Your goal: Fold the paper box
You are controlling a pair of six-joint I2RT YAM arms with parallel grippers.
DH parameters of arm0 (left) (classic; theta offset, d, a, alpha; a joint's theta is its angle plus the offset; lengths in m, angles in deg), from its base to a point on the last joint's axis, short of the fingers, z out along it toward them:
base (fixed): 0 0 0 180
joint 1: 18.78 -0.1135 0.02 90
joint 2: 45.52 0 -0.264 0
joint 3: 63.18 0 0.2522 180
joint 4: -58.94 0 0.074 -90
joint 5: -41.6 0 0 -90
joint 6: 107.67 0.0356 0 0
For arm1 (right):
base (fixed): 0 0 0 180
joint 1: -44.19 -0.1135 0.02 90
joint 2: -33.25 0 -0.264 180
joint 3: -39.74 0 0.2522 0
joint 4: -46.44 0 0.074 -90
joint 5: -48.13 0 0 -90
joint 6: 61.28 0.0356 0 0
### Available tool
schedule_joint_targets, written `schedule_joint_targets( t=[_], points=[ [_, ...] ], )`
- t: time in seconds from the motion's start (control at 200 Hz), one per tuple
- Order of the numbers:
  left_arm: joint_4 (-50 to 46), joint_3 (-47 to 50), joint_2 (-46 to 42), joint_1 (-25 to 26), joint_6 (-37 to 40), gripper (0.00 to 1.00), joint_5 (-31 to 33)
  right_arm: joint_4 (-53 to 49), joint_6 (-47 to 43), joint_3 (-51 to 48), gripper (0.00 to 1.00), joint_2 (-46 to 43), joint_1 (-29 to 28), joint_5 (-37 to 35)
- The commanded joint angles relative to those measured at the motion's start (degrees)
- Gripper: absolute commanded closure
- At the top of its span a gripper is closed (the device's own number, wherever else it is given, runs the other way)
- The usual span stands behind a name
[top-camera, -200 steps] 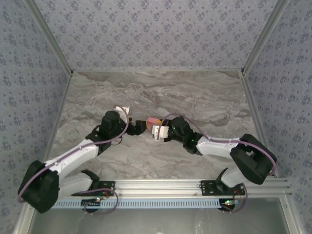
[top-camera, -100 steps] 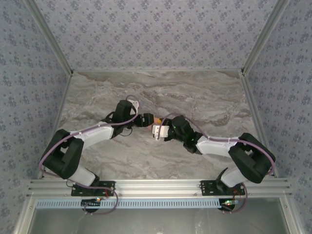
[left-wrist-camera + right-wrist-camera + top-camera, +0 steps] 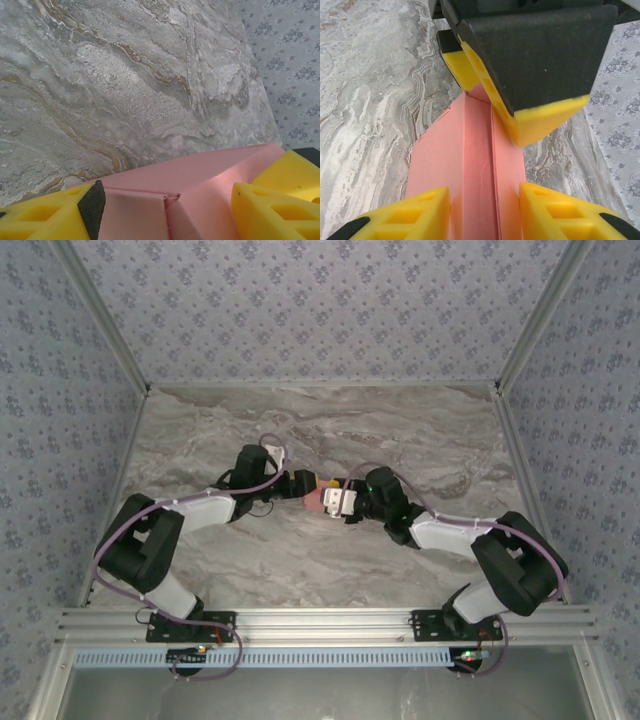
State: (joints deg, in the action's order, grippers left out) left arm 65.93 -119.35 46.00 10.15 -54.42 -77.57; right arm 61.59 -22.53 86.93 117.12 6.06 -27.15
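Two pinches on the paper box (image 3: 316,502), left gripper (image 3: 167,200) and right gripper (image 3: 484,197) closed partway onto opposite ends, likely steadying creases for folding.

From above, the paper box (image 3: 316,502) looks too tiny to make out — both wrist views cut off its bottom.

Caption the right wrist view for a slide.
The right gripper and left gripper both grip the paper box over the marble table.

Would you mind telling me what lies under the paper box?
The marble table shows around the paper box; the patch directly beneath is covered by the card, so contact cannot be judged.
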Motion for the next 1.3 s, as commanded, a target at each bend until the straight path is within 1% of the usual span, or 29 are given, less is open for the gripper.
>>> schedule_joint_targets(
  t=[0.0, 0.155, 0.24, 0.305, 0.37, 0.4, 0.445, 0.565, 0.62, 0.66, 0.695, 0.75, 0.79, 0.839, 0.919, 0.974, 1.079, 1.114, 1.199, 1.294],
  points=[
    [-3.1, 3.7, 1.0, -2.7, 1.1, 0.32, 1.3, -11.0, 1.3, -1.3, 0.58, 0.4, 2.4, 1.3],
    [2.4, 6.1, 1.8, -3.0, -0.7, 0.31, -1.1, -11.5, 0.9, -1.2, 0.58, 0.5, 3.3, 1.3],
    [5.9, 7.5, 2.7, -3.0, -2.1, 0.31, -1.1, -13.2, -0.5, -0.8, 0.54, 0.3, 3.7, 2.6],
    [6.1, 7.5, 3.8, -3.1, -2.1, 0.31, -0.2, -15.5, -1.7, -0.4, 0.52, -1.4, 3.4, 3.3],
    [6.2, 7.3, 4.7, -3.0, -2.1, 0.33, -0.3, -16.8, -1.0, -0.3, 0.48, -4.1, 3.2, 5.0],
    [6.7, 7.4, 4.9, -3.0, -2.1, 0.33, -0.5, -16.9, 0.7, -0.3, 0.46, -5.5, 3.3, 5.8],
    [7.6, 7.8, 4.8, -2.9, -2.1, 0.34, -0.3, -17.9, 3.7, 0.4, 0.43, -8.0, 4.0, 9.1],
    [7.4, 8.2, 5.1, -2.9, -1.3, 0.34, 1.0, -17.6, 10.9, 1.7, 0.39, -13.7, 5.2, 14.4],
    [7.2, 8.1, 5.3, -2.9, -1.3, 0.33, 0.9, -14.3, 17.1, 1.4, 0.39, -15.2, 6.5, 16.6],
    [7.1, 8.1, 5.3, -2.9, -1.3, 0.33, 0.9, -11.1, 21.5, 0.8, 0.39, -15.9, 8.3, 19.8],
    [6.9, 8.2, 5.0, -2.9, -1.3, 0.33, 1.0, -7.7, 25.3, 0.3, 0.39, -16.0, 9.2, 20.7],
    [6.9, 8.4, 4.6, -2.8, -1.2, 0.33, 1.3, -5.0, 29.5, 0.2, 0.4, -15.8, 10.2, 22.3],
    [6.8, 8.4, 4.3, -2.8, -1.1, 0.33, 1.4, -4.0, 33.3, 0.9, 0.41, -15.2, 10.4, 21.6],
    [6.2, 8.2, 4.1, -2.8, -0.8, 0.32, 1.4, -4.6, 38.0, 2.5, 0.48, -13.7, 10.8, 21.3],
    [5.3, 8.1, 3.7, -2.8, -0.6, 0.31, 1.6, -1.7, 47.3, 3.7, 0.73, -10.5, 11.6, 21.1],
    [5.7, 8.2, 3.6, -2.8, -0.8, 0.31, 1.9, 0.8, 51.5, 3.5, 0.83, -8.3, 11.8, 21.8],
    [5.7, 8.0, 4.0, -2.7, -0.9, 0.31, 1.9, 2.7, 52.5, 1.4, 0.89, -5.9, 12.0, 20.8],
    [5.5, 8.0, 4.0, -2.8, -0.9, 0.31, 1.8, 5.4, 54.1, -0.2, 0.89, -5.0, 13.0, 20.2],
    [5.2, 8.0, 3.5, -2.7, -1.1, 0.31, 2.1, 12.7, 59.5, -4.0, 0.9, -2.6, 15.7, 22.0],
    [4.5, 8.0, 3.3, -2.7, -0.9, 0.3, 2.4, 10.1, 58.9, -4.8, 0.9, -2.4, 16.0, 22.6]
  ],
)
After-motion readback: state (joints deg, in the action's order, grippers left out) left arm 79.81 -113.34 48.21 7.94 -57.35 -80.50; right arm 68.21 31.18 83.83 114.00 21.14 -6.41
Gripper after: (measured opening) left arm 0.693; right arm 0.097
